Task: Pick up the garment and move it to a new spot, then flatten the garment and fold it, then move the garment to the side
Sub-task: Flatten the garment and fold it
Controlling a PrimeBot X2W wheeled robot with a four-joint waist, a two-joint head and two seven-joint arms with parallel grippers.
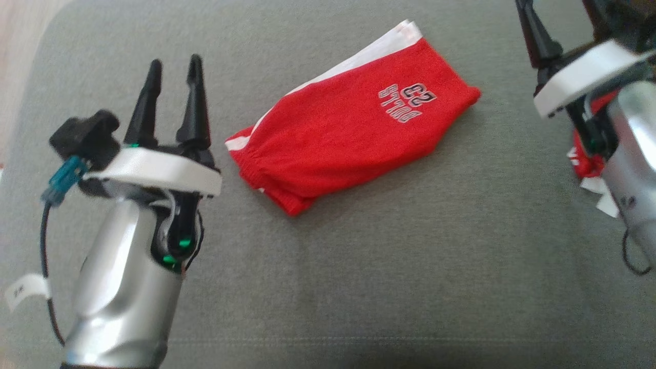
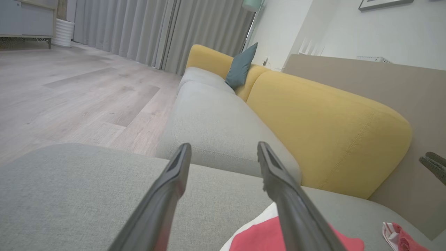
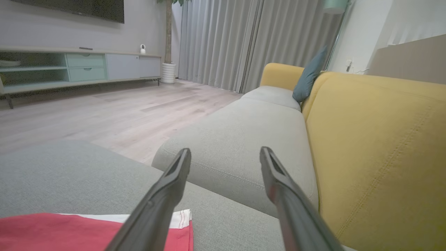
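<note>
Shorts (image 1: 353,133) lie folded mid-cushion on the sofa (image 1: 359,266), between the left claw (image 1: 175,61) and right claw (image 3: 225,152), both spread and empty. A one-sided pinch could undo the fold; the right might snag the other red cloth (image 1: 584,159).

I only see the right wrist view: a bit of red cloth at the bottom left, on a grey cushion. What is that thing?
Observer: In the head view it is a folded red garment with white side stripes, lying flat on the grey cushion.
Operator: Any writing on it?
Observer: Yes, a print reading BULLS 23, upside down to the head camera.
Operator: Is the other hand holding it?
Observer: No, the left gripper stands open beside it, not touching.
</note>
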